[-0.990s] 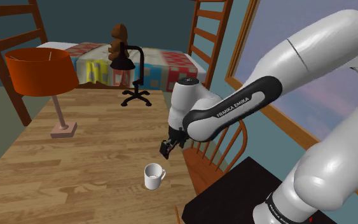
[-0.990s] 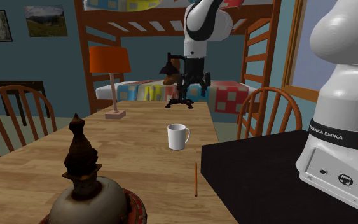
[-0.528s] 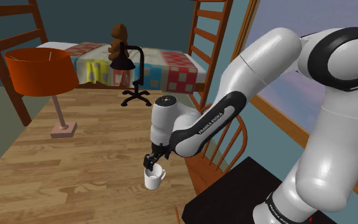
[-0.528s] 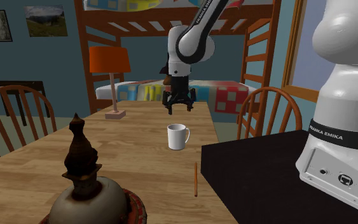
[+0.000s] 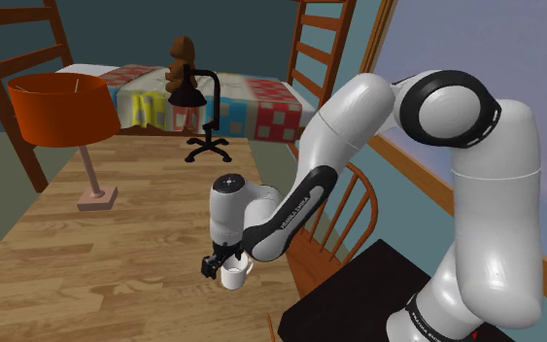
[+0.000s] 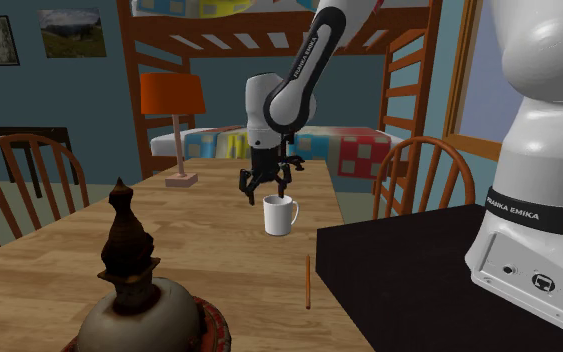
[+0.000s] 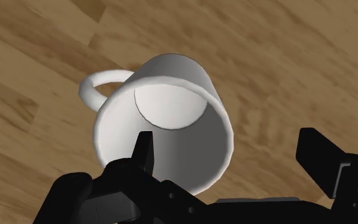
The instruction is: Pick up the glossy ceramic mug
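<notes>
A plain white mug stands upright on the wooden table, near the table's edge by the stand. Its handle points away from the fingers. My black gripper hangs open just above the mug's rim. In the second exterior view the gripper sits a little left of and above the mug. Seen from the wrist, the gripper straddles the mug's wall. One finger is over the opening and the other finger is outside it. Neither touches the mug.
An orange-shaded lamp stands far back on the table. A black stand with a brown figure stands at the far end. A wooden chair is beside the mug's table edge. A dark ornament and a thin stick lie nearer the second camera.
The arm has swung down and toward the shoulder view's left, bringing the gripper from well above the table to just over the mug. The fingers stayed apart; the mug has not moved.
</notes>
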